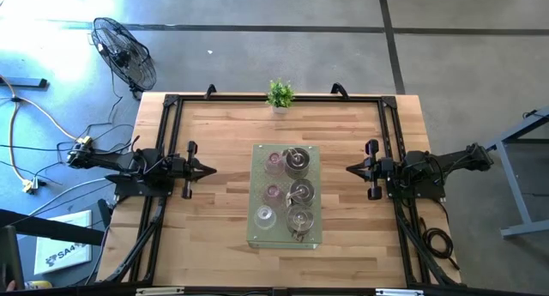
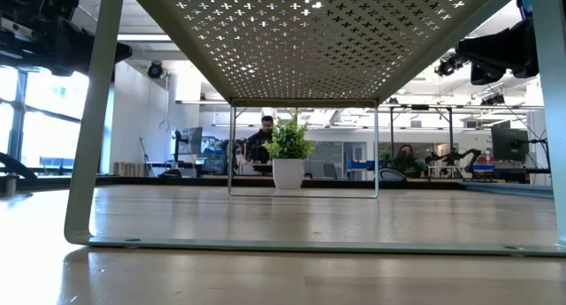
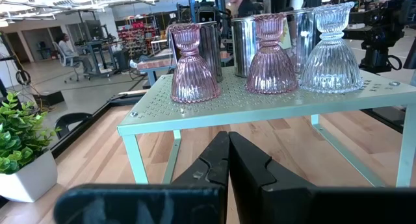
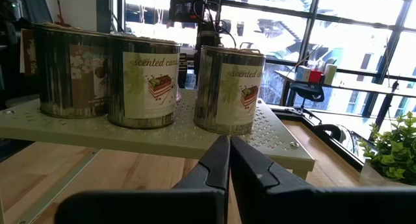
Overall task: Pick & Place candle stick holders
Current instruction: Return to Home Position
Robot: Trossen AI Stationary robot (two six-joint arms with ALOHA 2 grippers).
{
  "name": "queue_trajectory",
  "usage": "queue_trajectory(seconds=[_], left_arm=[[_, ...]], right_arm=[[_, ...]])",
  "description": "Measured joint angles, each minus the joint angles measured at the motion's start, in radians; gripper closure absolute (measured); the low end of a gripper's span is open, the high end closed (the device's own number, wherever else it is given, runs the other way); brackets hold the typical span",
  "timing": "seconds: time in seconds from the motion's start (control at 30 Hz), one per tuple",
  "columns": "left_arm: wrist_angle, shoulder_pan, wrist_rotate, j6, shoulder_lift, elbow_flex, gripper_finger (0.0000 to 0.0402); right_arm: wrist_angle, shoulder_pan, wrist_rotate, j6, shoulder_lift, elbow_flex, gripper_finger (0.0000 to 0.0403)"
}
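Note:
Six candle stick holders stand in two rows on a pale green perforated shelf (image 1: 260, 152) at the table's middle. The row toward the left holds two pink ribbed glass ones (image 3: 194, 65) (image 3: 272, 55) and a clear glass one (image 3: 331, 52). The row toward the right holds three silvery tins with labels (image 4: 229, 87) (image 4: 143, 81) (image 4: 68, 71). Each rests on its base. My left gripper (image 1: 210, 170) is shut and points level at the shelf from the left, well short of it. My right gripper (image 1: 350, 168) is shut and faces the shelf from the right, also apart from it.
A small green plant in a white pot (image 1: 280, 94) stands at the table's far edge. Black frame rails (image 1: 167, 124) run along the left, right and far sides. The shelf stands on thin legs (image 2: 84, 163) with open room beneath. People sit beyond the table.

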Motion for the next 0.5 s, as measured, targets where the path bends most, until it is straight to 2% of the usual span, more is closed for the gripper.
queue_trajectory(seconds=[0.5], left_arm=[[0.0, 0.0, 0.0, 0.0, 0.0, 0.0, 0.04]], right_arm=[[0.0, 0.0, 0.0, 0.0, 0.0, 0.0, 0.0398]])
